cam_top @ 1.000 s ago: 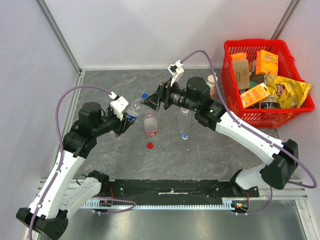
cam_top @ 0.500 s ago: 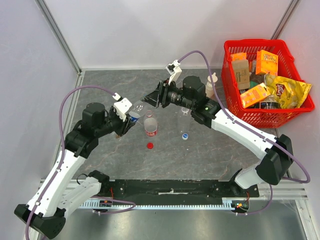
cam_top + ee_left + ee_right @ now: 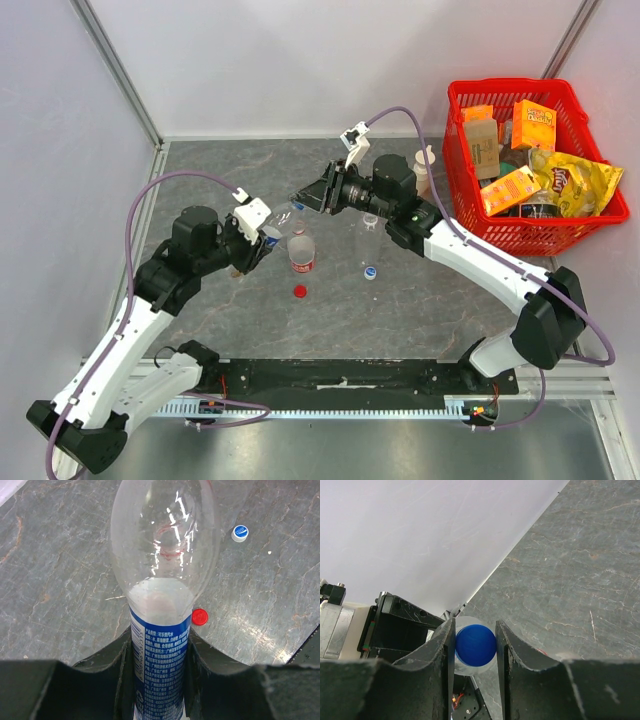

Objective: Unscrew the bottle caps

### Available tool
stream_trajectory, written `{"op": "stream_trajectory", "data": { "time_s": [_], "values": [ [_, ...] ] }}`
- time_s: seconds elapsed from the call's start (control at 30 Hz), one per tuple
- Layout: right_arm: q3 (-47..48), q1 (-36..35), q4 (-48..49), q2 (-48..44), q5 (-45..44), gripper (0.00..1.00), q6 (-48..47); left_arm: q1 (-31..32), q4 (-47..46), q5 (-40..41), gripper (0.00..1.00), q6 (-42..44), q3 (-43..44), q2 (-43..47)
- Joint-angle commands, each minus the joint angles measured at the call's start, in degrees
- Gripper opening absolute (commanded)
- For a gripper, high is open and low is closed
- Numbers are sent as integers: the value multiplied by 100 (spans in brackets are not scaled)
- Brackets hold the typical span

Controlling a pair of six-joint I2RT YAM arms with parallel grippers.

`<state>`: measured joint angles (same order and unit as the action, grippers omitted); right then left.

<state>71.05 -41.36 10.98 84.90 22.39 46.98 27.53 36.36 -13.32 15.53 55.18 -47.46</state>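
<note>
Blue cap [image 3: 475, 645] is pinched between the right gripper [image 3: 475, 630] fingers, on the end of the Pepsi bottle [image 3: 165, 555]. Left gripper [image 3: 263, 241] is clenched on that bottle's blue label, holding it tilted above the grey table [image 3: 420, 320]. Red cap [image 3: 299, 292] and white cap with blue top [image 3: 370, 271] lie loose on the table. Red-label bottle [image 3: 301, 254] stands upright just beside the held one.
</note>
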Motion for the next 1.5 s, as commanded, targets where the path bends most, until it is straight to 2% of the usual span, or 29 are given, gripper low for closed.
{"op": "stream_trajectory", "data": {
  "time_s": [0.0, 0.07, 0.3, 0.7, 1.03, 1.47],
  "values": [
    [15, -21, 431, -255, 318, 7, 162, 25, 11, 268, 33, 117, 169, -17],
    [15, -21, 440, -281, 345, 0, 136, 33, 20, 286, 33, 100, 186, -17],
    [-82, -21, 607, -431, 450, 0, -13, 33, -6, -135, 33, -67, 309, -88],
    [-328, -21, 906, -914, 1170, 0, -576, 42, 29, -1145, 31, -234, 494, -87],
    [-574, -21, 1283, -1283, 2075, 0, -980, 42, 82, -2253, 28, -252, 678, -35],
    [-627, -21, 791, -1758, 2858, 0, -2052, 42, -269, -4248, 26, -375, 775, -35]
  ]
}}
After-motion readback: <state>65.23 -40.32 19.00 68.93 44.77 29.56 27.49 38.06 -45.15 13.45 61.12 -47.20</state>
